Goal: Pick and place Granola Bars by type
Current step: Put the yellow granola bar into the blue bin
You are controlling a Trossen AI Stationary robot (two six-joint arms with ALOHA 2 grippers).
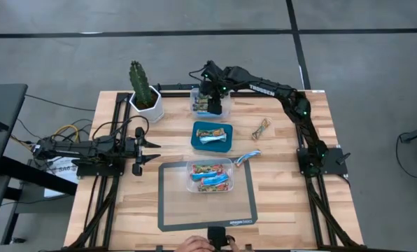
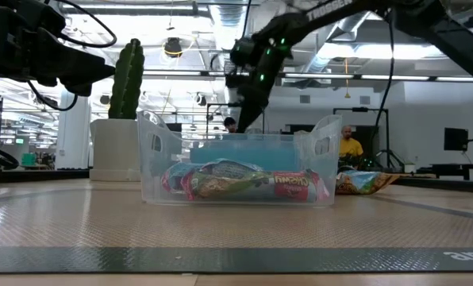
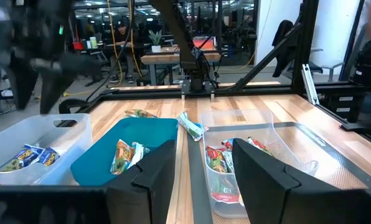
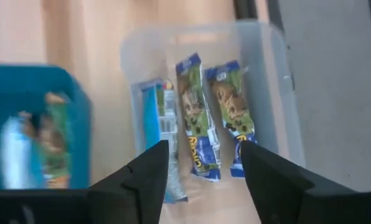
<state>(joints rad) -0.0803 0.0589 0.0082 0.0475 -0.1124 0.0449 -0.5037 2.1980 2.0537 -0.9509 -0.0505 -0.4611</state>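
Wrapped granola bars lie in three containers. A clear far bin point(image 1: 212, 105) holds two blue-and-green bars point(image 4: 198, 118) and a blue-and-white one lying flat on its floor. A teal tray point(image 1: 226, 145) holds a few mixed bars point(image 1: 212, 134). A clear near bin point(image 1: 210, 175) on the grey mat holds several red, tan and blue bars point(image 2: 236, 181). One blue bar point(image 1: 247, 158) and one tan bar point(image 1: 261, 128) lie loose on the wood. My right gripper point(image 4: 204, 168) hovers open above the far bin, holding nothing. My left gripper point(image 1: 151, 150) waits open at the table's left, empty.
A cactus in a white pot point(image 1: 145, 94) stands at the far left, beside the far bin. The grey mat point(image 1: 170, 210) covers the near middle of the table. A person's hand point(image 1: 194, 243) rests at the near edge. Bare wood lies to the right of the mat.
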